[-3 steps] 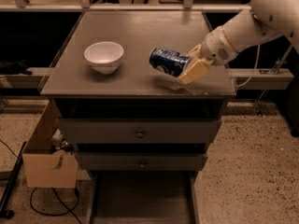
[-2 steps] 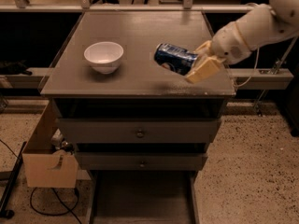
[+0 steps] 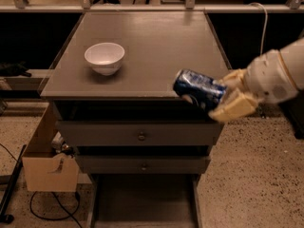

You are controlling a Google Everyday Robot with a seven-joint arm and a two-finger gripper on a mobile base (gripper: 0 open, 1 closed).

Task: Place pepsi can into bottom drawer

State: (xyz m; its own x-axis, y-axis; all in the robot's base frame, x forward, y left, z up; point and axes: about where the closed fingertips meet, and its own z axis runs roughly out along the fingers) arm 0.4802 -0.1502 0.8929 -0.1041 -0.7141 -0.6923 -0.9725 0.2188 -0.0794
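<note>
Cabinet (image 3: 156, 37) takes up mid-frame: flat top, two shut fronts w/ knobs, upper front (image 3: 104, 133) and lower front (image 3: 109, 164). Below them the bottom drawer (image 3: 142, 203) is pulled out at floor level, tray floor in view. Arm (image 3: 280, 72) comes in from R edge. Cardboard box (image 3: 47, 170) sits on the floor just beside the cabinet's L side. White bowl (image 3: 104, 57) is on the top, back-L, same spot as 1 sec ago, well apart from the arm.

Gripper (image 3: 221, 96) is at the front-R corner of the top, fingers (image 3: 232, 109) clamped on the can (image 3: 197, 88), one finger over it, one under. Can is in the air, lying roughly on its side, silver end pointing L, overlapping the top's front edge in view.

Change vs 1 sec ago: can was held over the R part of the top; now it's been carried fwd, out to the front edge. So pick-up is done and the carry is underway, approx halfway.

Can is still well above the tray and R of its middle. Next move prob needs a drop down past both fronts, plus a shift L, before letting go. Risks: clipping the top's edge or a knob on the way down; a can on its side may roll once released.
</note>
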